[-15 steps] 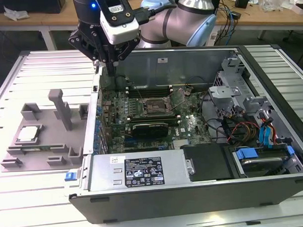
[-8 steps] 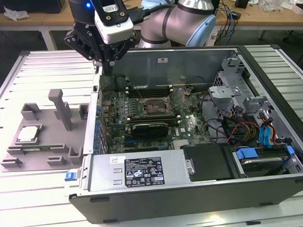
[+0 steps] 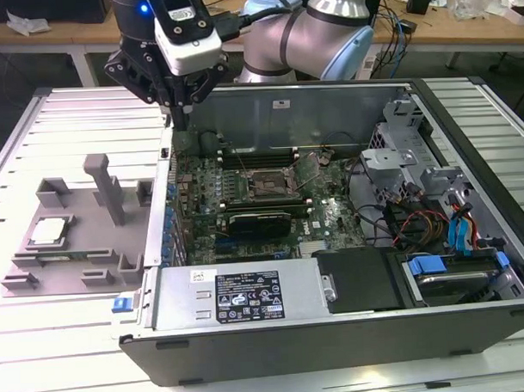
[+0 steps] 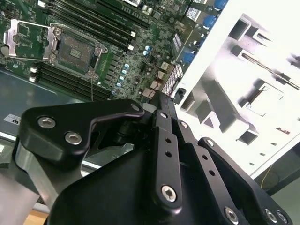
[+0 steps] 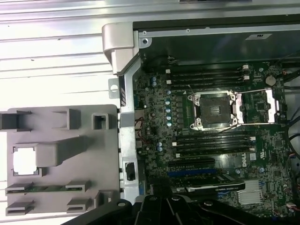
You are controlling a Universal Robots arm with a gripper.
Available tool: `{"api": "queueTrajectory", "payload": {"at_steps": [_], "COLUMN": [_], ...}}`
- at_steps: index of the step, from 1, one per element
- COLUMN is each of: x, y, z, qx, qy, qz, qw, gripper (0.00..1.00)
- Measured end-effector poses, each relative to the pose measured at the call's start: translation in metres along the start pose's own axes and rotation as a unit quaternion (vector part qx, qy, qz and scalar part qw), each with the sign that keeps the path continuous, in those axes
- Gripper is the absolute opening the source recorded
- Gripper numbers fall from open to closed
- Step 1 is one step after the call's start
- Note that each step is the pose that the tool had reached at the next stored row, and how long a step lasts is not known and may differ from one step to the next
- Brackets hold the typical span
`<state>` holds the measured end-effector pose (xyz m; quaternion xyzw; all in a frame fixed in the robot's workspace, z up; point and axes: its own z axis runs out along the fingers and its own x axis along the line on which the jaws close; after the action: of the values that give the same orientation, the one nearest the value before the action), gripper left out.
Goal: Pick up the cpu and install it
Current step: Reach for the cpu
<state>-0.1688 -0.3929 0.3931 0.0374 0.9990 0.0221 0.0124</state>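
Note:
The cpu [image 3: 48, 231] is a small silvery square chip lying flat in a recess of the grey tray [image 3: 92, 253], on the exterior view's left outside the computer case. It also shows as a pale square, the cpu [image 5: 24, 161], in the first wrist view and as a washed-out cpu [image 4: 262, 98] in the second. The open socket [image 3: 266, 185] with its metal frame sits on the green motherboard inside the case. My gripper [image 3: 180, 121] hangs shut and empty above the case's wall, at its far corner, between tray and socket.
The open computer case [image 3: 336, 331] holds the motherboard, memory slots [image 5: 211, 77], a black card [image 3: 259, 222], cables and drive bays [image 3: 454, 275]. An upright grey post [image 3: 105, 188] rises from the tray near the cpu. The ribbed metal table [image 3: 43, 341] surrounds everything.

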Motion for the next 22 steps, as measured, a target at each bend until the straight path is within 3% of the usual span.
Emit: {"api": "queueTrajectory", "payload": {"at_steps": [12, 18, 22], "x": [0.0292, 0.0380, 0.0501], "y": [0.0062, 0.0080, 0.0100], "z": [-0.0003, -0.0003, -0.0003], "qx": [0.0000, 0.0000, 0.0000], "qy": [0.0000, 0.0000, 0.0000], "qz": [0.000, 0.000, 0.000], "qw": [1.0000, 1.0000, 1.0000], "gripper": [0.11, 0.11, 0.11]}}
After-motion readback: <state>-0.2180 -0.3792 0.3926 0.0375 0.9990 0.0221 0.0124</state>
